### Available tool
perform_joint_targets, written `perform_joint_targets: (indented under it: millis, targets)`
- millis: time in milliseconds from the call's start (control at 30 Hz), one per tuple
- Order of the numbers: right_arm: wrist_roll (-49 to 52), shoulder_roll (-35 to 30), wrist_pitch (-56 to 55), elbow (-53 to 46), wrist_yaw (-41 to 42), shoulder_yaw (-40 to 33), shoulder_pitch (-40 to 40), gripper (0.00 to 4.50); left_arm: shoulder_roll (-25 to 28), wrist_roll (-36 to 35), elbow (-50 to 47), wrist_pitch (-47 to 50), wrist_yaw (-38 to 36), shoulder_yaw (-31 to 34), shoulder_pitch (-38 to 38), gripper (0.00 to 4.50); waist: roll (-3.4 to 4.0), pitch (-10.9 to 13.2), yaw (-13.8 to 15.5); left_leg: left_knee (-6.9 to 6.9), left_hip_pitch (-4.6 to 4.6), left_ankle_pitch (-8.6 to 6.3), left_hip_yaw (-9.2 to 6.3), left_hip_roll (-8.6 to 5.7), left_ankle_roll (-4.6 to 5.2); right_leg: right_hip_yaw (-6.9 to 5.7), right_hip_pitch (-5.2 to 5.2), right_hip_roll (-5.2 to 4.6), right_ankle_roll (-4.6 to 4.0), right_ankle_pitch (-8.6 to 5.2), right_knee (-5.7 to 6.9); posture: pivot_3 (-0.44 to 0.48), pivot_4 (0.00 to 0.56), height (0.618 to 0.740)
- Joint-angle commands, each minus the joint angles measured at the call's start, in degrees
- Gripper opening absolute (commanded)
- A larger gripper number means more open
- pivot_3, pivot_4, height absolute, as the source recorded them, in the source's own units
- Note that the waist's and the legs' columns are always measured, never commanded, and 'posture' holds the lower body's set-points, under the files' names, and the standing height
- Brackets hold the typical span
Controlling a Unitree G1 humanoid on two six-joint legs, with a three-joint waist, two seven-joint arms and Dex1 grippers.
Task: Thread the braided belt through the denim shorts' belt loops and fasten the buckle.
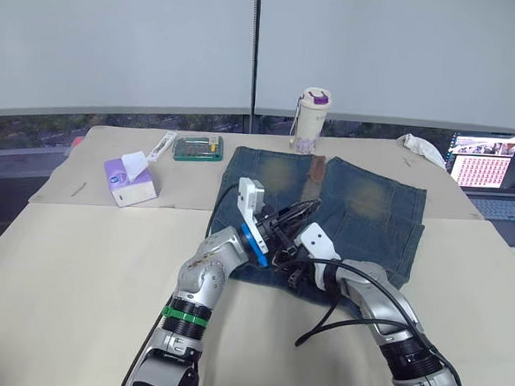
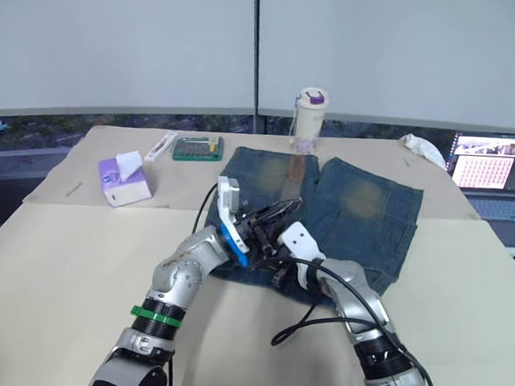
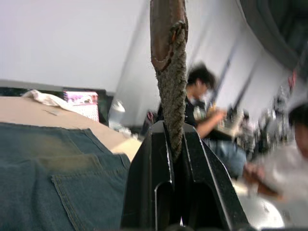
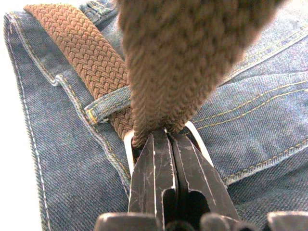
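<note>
You are fastening now: both grippers, left gripper and right gripper, are clamping the braided belt with closed fingers, the left near its leather tip, the right at the buckle, at 6 o'clock on the denim shorts. Next, feed the tip through.

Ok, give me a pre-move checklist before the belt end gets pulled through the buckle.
1. Left gripper shut on the dark brown braided belt, near its leather-tipped end: ok.
2. Right gripper shut on the belt at the silver metal buckle: ok.
3. Belt passes under a blue denim belt loop beside the buckle: ok.
4. Belt threaded through all other loops: cannot tell.
5. Prong seated in the braid: cannot tell, the strap hides it.
6. Blue denim shorts lying flat on the beige table: ok.
</note>
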Motion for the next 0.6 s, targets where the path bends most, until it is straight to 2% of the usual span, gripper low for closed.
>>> perform_joint_targets:
  millis: [33,267,500,600]
  targets:
    - [-2.7,-0.4,4.8,8.0,-0.4,4.8,3.8,0.13,-1.5,-4.6,-3.5,-2.0,-0.8,2.2,-6.8,0.0,-0.01,0.0,0.0,0.0,0.0,0.0,0.01,-0.01,0.0,0.0,0.0,0.0,0.0,0.0,0.0,0.0,0.15,0.74]
    - [-2.9,-0.6,4.5,8.3,-0.2,5.1,3.7,0.13,-1.4,-5.8,-2.9,-0.7,-2.2,2.6,-8.5,0.0,-0.04,0.0,-0.1,0.0,0.0,0.02,0.0,-0.01,-0.04,0.0,-0.02,0.01,0.0,0.0,0.0,0.0,0.15,0.74]
    - [-3.2,-0.5,4.1,8.9,-0.2,5.5,3.7,0.13,-0.9,-13.0,-10.3,10.2,-7.7,-1.3,-6.1,0.0,0.0,0.1,-0.3,0.0,-0.02,0.01,0.0,-0.01,-0.03,0.0,-0.02,0.0,0.0,0.0,0.01,0.0,0.15,0.74]
    - [-3.3,-0.4,4.0,9.0,-0.1,5.7,3.6,0.13,-0.7,-13.0,-10.9,11.4,-8.1,-1.3,-5.4,0.0,0.01,0.1,-0.4,-0.01,-0.02,0.01,-0.01,-0.01,-0.03,0.0,-0.03,0.01,0.0,0.0,0.01,0.0,0.15,0.74]
